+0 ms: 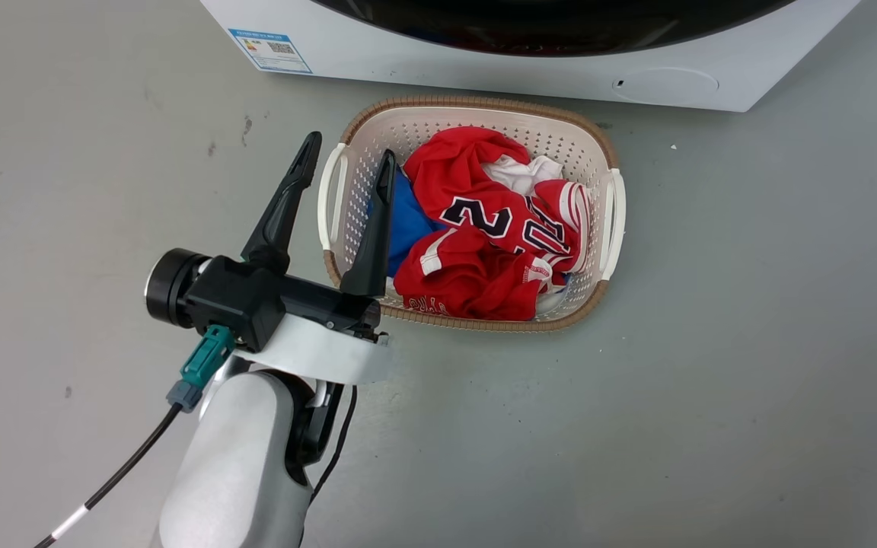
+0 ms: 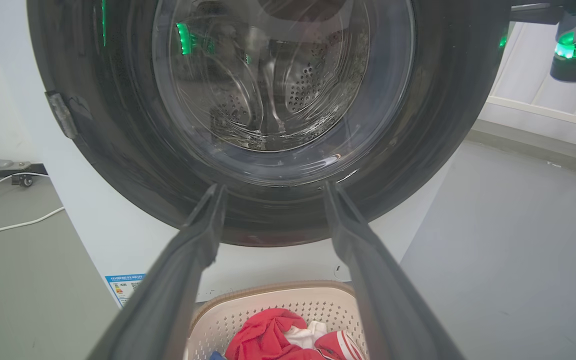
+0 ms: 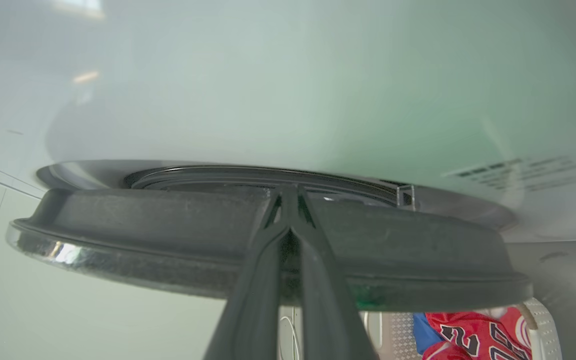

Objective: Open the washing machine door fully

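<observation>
Clenched right end effector (image 3: 288,190) touches the washing machine door (image 3: 143,220) rim; left end effector (image 1: 351,146) released.

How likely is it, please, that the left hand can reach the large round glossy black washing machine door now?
Probably yes: the open left hand points at the glossy black door, nothing between them; the cream plastic basket sits lower.
</observation>
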Controlling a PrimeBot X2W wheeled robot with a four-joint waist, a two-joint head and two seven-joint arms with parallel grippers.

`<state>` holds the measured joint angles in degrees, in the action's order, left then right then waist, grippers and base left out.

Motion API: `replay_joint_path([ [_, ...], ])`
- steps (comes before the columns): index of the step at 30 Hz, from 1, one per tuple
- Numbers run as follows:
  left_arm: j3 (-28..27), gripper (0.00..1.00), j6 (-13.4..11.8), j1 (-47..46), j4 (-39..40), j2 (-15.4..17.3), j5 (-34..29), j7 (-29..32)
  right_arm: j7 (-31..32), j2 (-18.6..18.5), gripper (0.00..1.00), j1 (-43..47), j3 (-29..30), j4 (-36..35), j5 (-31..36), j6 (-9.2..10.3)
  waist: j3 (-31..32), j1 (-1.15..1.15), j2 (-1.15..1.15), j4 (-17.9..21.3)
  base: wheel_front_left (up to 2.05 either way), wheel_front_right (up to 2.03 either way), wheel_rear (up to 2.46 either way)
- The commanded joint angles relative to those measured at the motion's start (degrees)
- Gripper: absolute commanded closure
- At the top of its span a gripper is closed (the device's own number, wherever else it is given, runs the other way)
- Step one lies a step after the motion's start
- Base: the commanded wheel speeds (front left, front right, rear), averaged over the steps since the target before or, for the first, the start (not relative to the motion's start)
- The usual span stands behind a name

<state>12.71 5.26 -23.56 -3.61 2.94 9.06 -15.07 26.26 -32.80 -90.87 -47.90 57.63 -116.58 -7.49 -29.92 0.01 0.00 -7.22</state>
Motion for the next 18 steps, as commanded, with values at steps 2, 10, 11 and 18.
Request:
replay_joint_path([
  [2, 0.25, 0.0, -0.36, -0.72, -0.18, -0.07, 0.2, -0.15, 3.39, 1.42, 1.0, 1.24, -1.8, -1.5, -0.43, -0.01, 0.1, -0.01, 0.0, -0.04, 0.0, 0.0, 0.0],
  [10, 0.03, 0.0, -0.25, 1.04, -1.24, -0.07, 0.11, -0.15, 8.46, -0.21, 1.0, 7.06, -3.9, -5.62, -2.03, -0.01, 3.2, -0.01, 0.0, 0.88, 0.0, 0.0, 0.0],
  [11, -0.11, 0.0, -0.16, 1.26, -1.39, -0.06, -0.05, -0.15, 8.93, -0.56, 1.0, 7.67, -3.87, -6.31, -2.59, -0.01, 3.72, -0.01, 0.0, 1.08, 0.0, 0.0, 0.0],
  [18, -0.77, 0.0, 0.3, 3.23, -2.54, -0.06, -0.32, -0.15, 11.29, -1.54, 1.0, 13.44, -5.63, -11.58, -4.88, -0.01, 7.3, -0.01, 0.0, 1.88, 0.0, 0.0, 0.0],
])
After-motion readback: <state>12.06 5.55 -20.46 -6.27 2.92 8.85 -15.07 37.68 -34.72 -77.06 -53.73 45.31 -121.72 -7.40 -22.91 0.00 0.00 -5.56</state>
